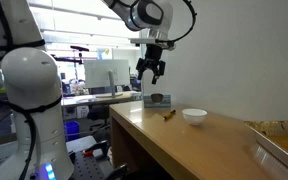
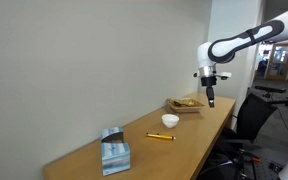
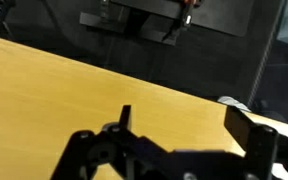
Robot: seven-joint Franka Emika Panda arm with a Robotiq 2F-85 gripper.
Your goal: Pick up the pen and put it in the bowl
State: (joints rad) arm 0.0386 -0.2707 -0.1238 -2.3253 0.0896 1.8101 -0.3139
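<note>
Counting what's on the table (image 1: 189,150): 1 pen (image 1: 169,115), 1 white bowl (image 1: 194,116), 1 blue-and-white box (image 1: 157,100), 1 tray (image 2: 177,107). The pen lies flat on the wood near the bowl, btwn bowl & blue-and-white box, not in any container. The tray holds pale stuff, too small to ID; can't see inside the bowl or box. My claw (image 1: 151,70) hangs in the air, well apart from the pen, fingers spread w/ nothing btwn them.

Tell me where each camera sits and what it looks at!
An exterior view: beside the arm's white base, facing along the table; arm, open pincer show.
An exterior view: beyond the table's other end, facing back; arm, pincer show.
Wrist view: looks down at the table edge; only the pincer shows.
Both exterior views share pen and bowl.
</note>
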